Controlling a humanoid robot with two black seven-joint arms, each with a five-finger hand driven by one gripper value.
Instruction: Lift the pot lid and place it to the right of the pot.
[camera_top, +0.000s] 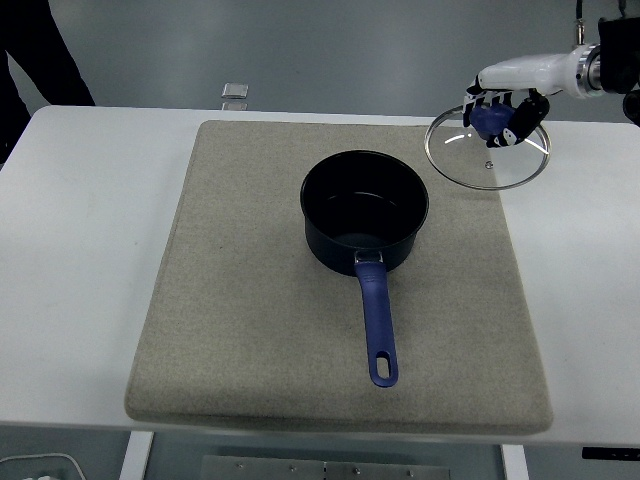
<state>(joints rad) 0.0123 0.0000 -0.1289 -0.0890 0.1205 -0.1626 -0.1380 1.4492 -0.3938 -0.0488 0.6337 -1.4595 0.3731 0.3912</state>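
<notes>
A dark blue pot (364, 212) with a long blue handle (377, 325) stands uncovered on the grey mat (250, 300), near its middle. Its glass lid (487, 152) with a metal rim hangs in the air above the mat's far right corner, tilted. My right hand (500, 115) comes in from the upper right and is shut on the lid's blue knob. The lid is well to the right of the pot and behind it. The left arm does not show.
The white table (80, 250) lies around the mat, with a bare strip (590, 280) to the mat's right. A small square object (235, 91) sits at the far edge. A person in dark clothing (30, 50) stands at the top left.
</notes>
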